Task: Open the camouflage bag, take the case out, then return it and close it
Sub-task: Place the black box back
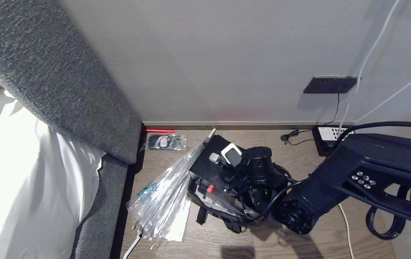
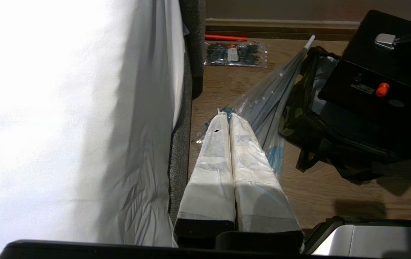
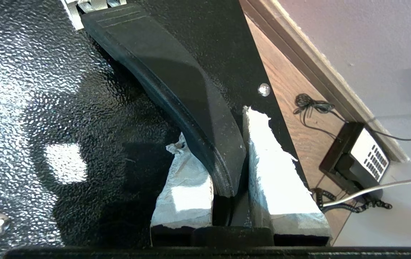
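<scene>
The case (image 3: 65, 108) is a black, pebble-textured box with a curved black handle (image 3: 191, 93). My right gripper (image 3: 214, 129) is shut on that handle, one padded finger on each side. In the head view the case (image 1: 205, 158) stands tilted under my right arm (image 1: 320, 194), over the open camouflage bag (image 1: 209, 207) on the wooden floor. The bag's green camouflage cloth (image 2: 295, 108) and pale lining show beside the case (image 2: 378, 72), which has a red button on its front. My left gripper (image 2: 227, 117) hangs shut and empty near the bed.
A clear plastic-wrapped umbrella (image 1: 166, 194) lies against the bag's left side. The bed (image 1: 29, 162) and its grey headboard fill the left. By the wall are a packet of black items (image 1: 164, 141) and a desk phone (image 1: 329, 135), with cables on the floor at right.
</scene>
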